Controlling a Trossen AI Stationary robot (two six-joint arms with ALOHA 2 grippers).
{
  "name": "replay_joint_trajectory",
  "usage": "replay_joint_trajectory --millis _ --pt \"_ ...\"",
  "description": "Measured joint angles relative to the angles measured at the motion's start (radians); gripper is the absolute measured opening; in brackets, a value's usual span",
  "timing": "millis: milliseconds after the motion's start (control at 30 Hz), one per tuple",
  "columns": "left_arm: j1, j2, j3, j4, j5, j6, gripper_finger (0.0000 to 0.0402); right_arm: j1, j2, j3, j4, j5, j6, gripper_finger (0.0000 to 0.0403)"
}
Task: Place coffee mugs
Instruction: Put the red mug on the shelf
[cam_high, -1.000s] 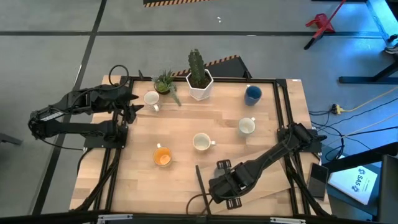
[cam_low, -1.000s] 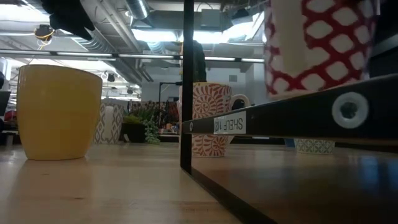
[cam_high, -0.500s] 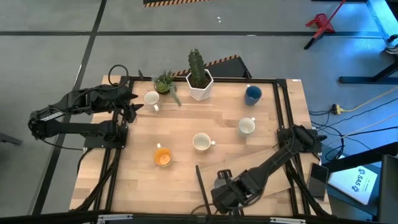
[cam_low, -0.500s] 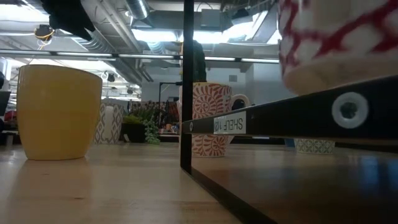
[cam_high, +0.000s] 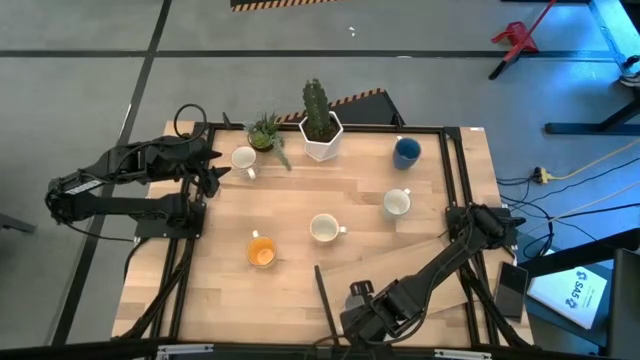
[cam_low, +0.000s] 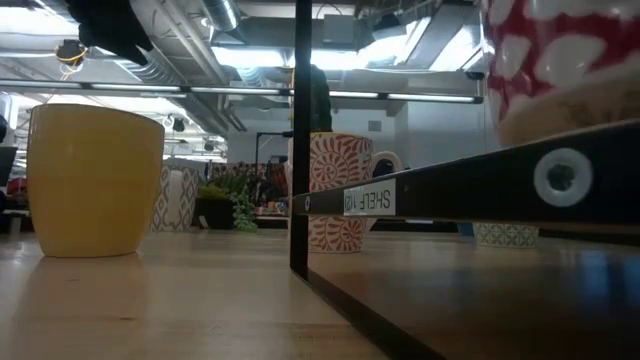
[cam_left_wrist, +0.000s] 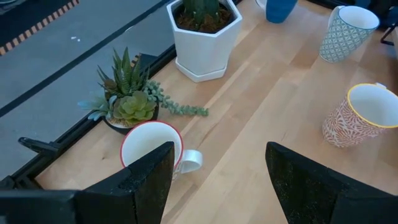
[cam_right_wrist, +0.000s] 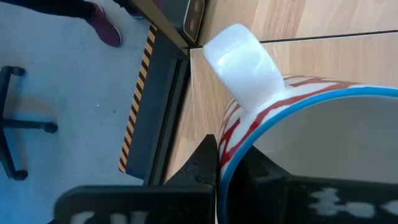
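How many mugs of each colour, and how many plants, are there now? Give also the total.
Pale mugs: 3
Orange mug: 1
Dark blue mug: 1
Red-patterned mug held in the right tool: 1
Potted plants: 2
Total: 8

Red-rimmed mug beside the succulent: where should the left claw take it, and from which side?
Probably take the red-rimmed mug by its rim, from above, one finger inside: it stands upright, mouth open. Choose the side away from its handle and the succulent.
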Motion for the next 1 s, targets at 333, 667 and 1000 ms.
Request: replay_joint_trajectory --millis 333,667,1000 --pt "0.0 0.0 0.0 -0.002 -0.001 0.0 0.0247 0.0 0.017 0.001 0.003 -0.014 -0.047 0.0003" --pt "0.0 0.0 0.0 -0.003 -0.017 0.0 0.0247 0.0 0.025 0.001 -0.01 -0.014 -0.101 0.0032" --pt "0.0 0.0 0.0 -0.003 -0.027 0.0 0.0247 0.0 0.026 0.0 0.008 -0.034 -0.105 0.0063"
